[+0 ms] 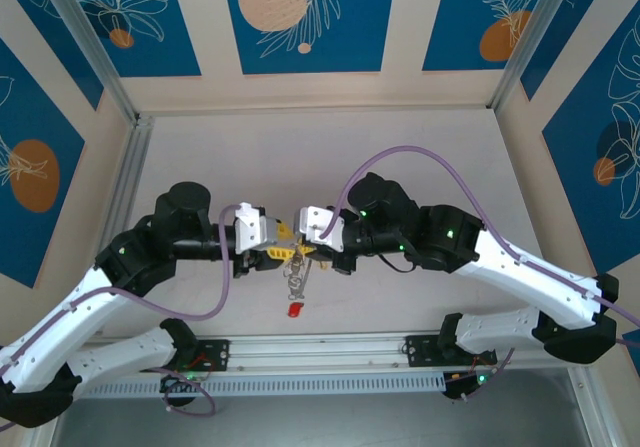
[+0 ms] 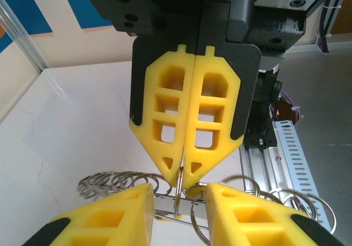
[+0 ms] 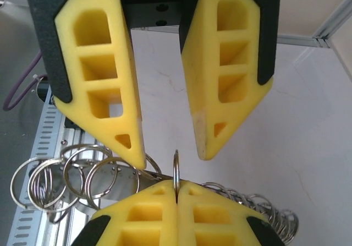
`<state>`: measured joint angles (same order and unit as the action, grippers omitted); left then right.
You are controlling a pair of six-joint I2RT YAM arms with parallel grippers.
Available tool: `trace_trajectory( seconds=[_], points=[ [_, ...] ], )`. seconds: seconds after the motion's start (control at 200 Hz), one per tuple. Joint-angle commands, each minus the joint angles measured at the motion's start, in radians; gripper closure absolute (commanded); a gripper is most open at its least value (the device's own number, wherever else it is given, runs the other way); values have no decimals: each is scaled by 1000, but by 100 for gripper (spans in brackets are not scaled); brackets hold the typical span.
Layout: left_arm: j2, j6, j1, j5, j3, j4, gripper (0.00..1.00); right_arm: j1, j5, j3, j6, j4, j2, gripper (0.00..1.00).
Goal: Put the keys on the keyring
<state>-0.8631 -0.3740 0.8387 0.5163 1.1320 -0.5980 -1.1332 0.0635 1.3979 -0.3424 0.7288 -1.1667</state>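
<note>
Both grippers meet nose to nose above the middle of the table. My right gripper [image 3: 176,184] is shut on the keyring [image 3: 176,166], a thin silver hoop seen edge-on and standing up between its yellow fingertips. My left gripper [image 2: 179,191] faces it, open, with one finger on each side of the keyring [image 2: 180,186] and a gap to it on both sides. In the top view the keys [image 1: 295,279] hang in a silvery bunch under the two grippers [image 1: 297,249], with a red tag [image 1: 295,309] lowest.
Several loose split rings [image 3: 71,180] and a chain of small rings [image 3: 264,210] dangle around the held hoop. A perforated aluminium rail [image 1: 320,352] runs along the near table edge. White table surface [image 1: 320,157] stretches behind the arms to the back wall.
</note>
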Motion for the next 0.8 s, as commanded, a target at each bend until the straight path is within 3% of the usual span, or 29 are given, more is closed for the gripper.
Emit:
trace_trajectory(
  seconds=[0.0, 0.24, 0.3, 0.35, 0.465, 0.645, 0.795],
  points=[
    [3, -24, 15, -18, 19, -40, 70, -9, -36, 46, -19, 1, -4, 100],
    [-17, -24, 29, -60, 21, -39, 76, -30, -23, 65, -26, 7, -20, 100],
    [-25, -15, 35, -71, 17, -22, 84, -33, -24, 65, -28, 6, -24, 100],
    [-33, -3, 37, -82, 9, -3, 100, -37, -23, 65, -27, 2, -24, 100],
    [-22, 26, 43, -93, -26, 39, 100, -39, -20, 51, -30, -15, -8, 100],
    [109, 148, 42, -7, -172, 303, 100, -33, -75, -23, 8, -81, 42, 100],
    [175, 208, 42, 72, -268, 487, 100, -27, -184, -113, 43, -178, 112, 90]
  ],
)
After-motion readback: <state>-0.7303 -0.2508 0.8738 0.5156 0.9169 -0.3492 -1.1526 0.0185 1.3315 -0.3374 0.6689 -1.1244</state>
